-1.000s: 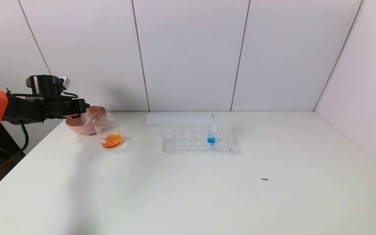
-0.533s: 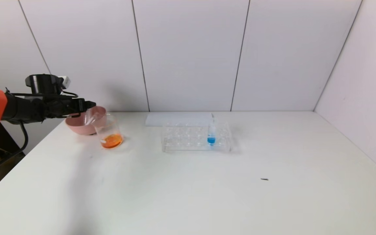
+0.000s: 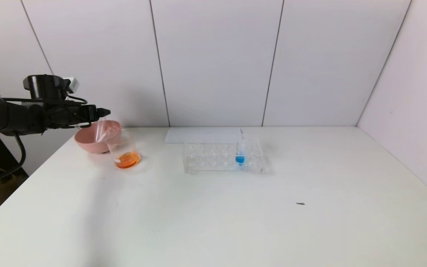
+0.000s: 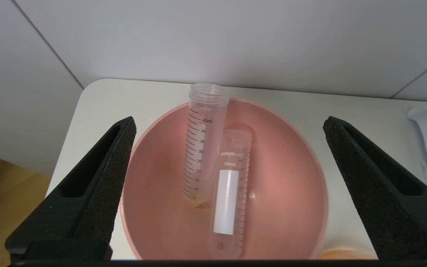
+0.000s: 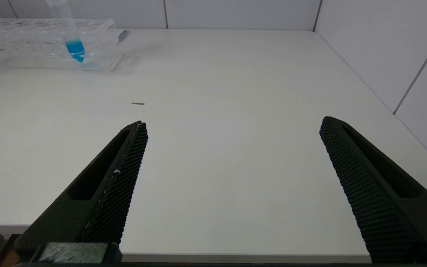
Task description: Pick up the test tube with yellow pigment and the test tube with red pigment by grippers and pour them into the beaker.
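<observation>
The white table (image 3: 213, 207) carries a clear rack (image 3: 222, 157) at the far middle, with a blue-filled tube (image 3: 240, 152) standing in it. At the far left sits a pink bowl (image 4: 291, 178) holding two emptied tubes (image 4: 202, 144); just right of it, the beaker (image 3: 124, 150) holds orange liquid. The left gripper (image 4: 228, 185) hangs above the bowl, jaws wide apart. The right gripper (image 5: 232, 181) is held well above table height near the front right, jaws apart.

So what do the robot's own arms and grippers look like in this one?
The left arm is black with an orange shell section nearest the body, a black cable looping beneath, and a small white box on top. The left gripper has two black pointed fingers with rough foam-like pads. The right gripper matches, with mesh-textured black pads.
</observation>
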